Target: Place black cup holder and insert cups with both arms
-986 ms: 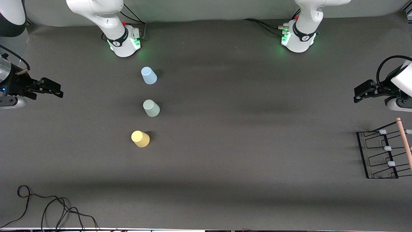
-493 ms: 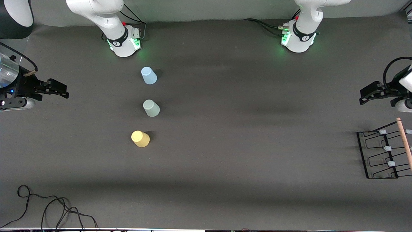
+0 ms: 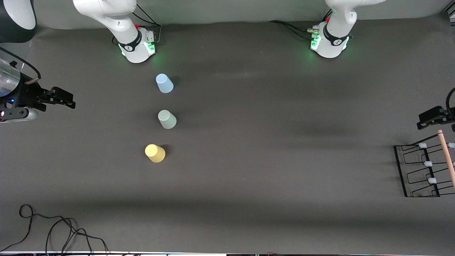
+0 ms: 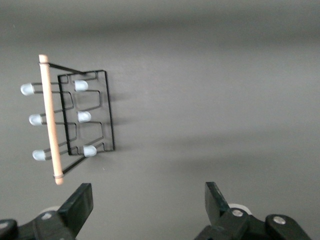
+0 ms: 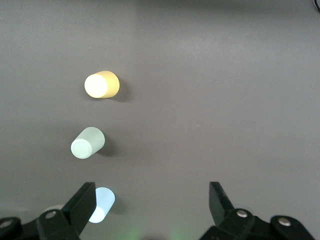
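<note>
Front view: black cup holder [image 3: 424, 167] is seen at the left arm's end of the table, upright on its wire base, wooden rod handle [image 3: 447, 158] along the top, grey-capped pegs [image 3: 428, 164] sticking out sideways. Three cups are stood upside down in a row toward the right arm's end: light blue cup [image 3: 164, 83] farthest from cam, grey-green cup [image 3: 166, 119] in the middle, yellow cup [image 3: 155, 153] nearest. None is on a peg yet.

Left gripper [image 3: 432, 117] is held over the table just beside the rack, fingers spread wide, nothing held. Right gripper [image 3: 58, 99] hangs at the table edge well apart from the cups, also spread wide, empty.

Handling, judged: rack is prob. light, stiff, thin wire; rod is the best grab pt, wire likely to slip or tip. Cups are prob. light thin plastic, tapered, smooth; grip low on the wall, gentle squeeze.

Surface: dark grey matte table [image 3: 270, 149], flat. Loose black cable [image 3: 53, 231] lies at the near corner.
</note>
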Robot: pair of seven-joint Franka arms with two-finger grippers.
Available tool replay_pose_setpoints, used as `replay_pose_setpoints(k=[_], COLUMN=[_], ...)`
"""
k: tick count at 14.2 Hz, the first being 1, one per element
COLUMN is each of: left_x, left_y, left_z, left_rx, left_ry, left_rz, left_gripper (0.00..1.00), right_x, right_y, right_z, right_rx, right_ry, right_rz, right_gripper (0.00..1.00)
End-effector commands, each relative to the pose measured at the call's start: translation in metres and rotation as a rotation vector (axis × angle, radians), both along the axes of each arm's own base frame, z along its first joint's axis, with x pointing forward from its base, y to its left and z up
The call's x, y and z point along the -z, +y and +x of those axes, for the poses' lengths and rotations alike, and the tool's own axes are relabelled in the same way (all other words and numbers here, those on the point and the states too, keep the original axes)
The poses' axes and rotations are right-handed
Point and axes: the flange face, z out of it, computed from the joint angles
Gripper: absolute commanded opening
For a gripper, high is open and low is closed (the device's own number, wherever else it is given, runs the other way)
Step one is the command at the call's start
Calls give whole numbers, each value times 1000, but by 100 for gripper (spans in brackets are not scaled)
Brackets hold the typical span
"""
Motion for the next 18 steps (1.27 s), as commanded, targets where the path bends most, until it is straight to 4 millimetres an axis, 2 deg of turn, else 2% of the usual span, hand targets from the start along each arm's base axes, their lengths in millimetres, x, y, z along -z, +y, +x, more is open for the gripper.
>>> replay_pose_setpoints(k=[1, 3, 7, 9, 11, 15, 16, 17, 18], left_x=[15, 36, 70, 88, 109, 159, 171, 182, 192], left_y=[30, 38, 82, 129, 160, 187, 206, 216, 216], left_z=[18, 33, 50, 47, 45, 49, 45, 44, 48], left_rx=[35, 53, 66, 71, 141, 116, 95, 86, 78], left_ry=[-19, 4, 32, 13, 17, 45, 42, 37, 35], left_rz=[0, 9, 9, 11, 13, 7, 5, 6, 8], left_gripper=[100, 100, 100, 100, 100, 100, 100, 100, 100], right_x=[-4, -4, -5, -4, -3, -1, -1, -2, -4], right_y=[0, 0, 0, -1, -2, -4, -5, -5, -5], right_z=[-1, -1, -2, -1, 2, 3, 4, 4, 2], right_rx=[19, 19, 21, 21, 20, 23, 26, 25, 25], right_ry=[9, 11, 9, 11, 6, 6, 5, 5, 5], right_rz=[12, 12, 12, 10, 7, 6, 6, 4, 4], right_gripper=[100, 100, 100, 100, 100, 100, 100, 100, 100])
